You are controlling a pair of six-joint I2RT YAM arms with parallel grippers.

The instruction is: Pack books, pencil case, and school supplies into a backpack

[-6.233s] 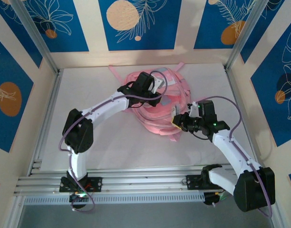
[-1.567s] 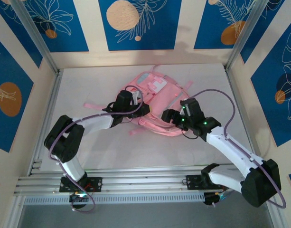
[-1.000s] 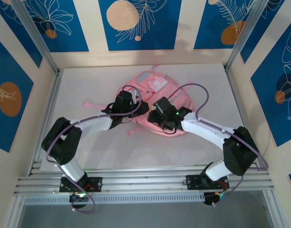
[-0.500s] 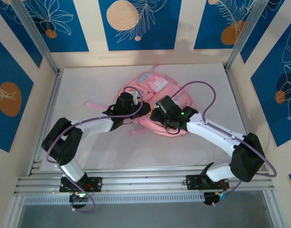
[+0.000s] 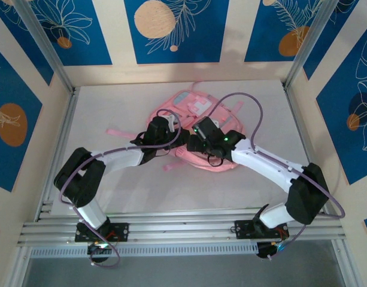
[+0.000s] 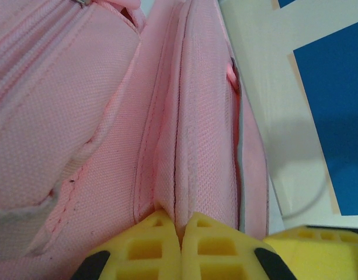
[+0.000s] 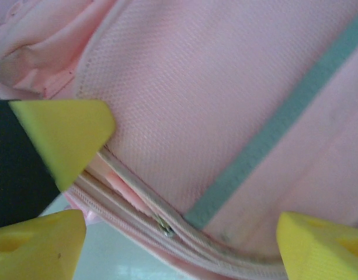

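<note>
Top external view: backpack (image 5: 189,103) lay flat on the bench (image 5: 111,179), upper middle of frame.
Left claw (image 6: 180,224): closed tight, pinching a backpack seam.
Right claw (image 7: 181,224): spread wide, holding nothing, above a zipper pull (image 7: 165,228).

The pink fabric backpack (image 5: 214,117) lies flat, front pockets up — a light-blue patch (image 5: 200,106) near its far end, one thin pink strap (image 5: 116,130) trailing out to the left.
</note>
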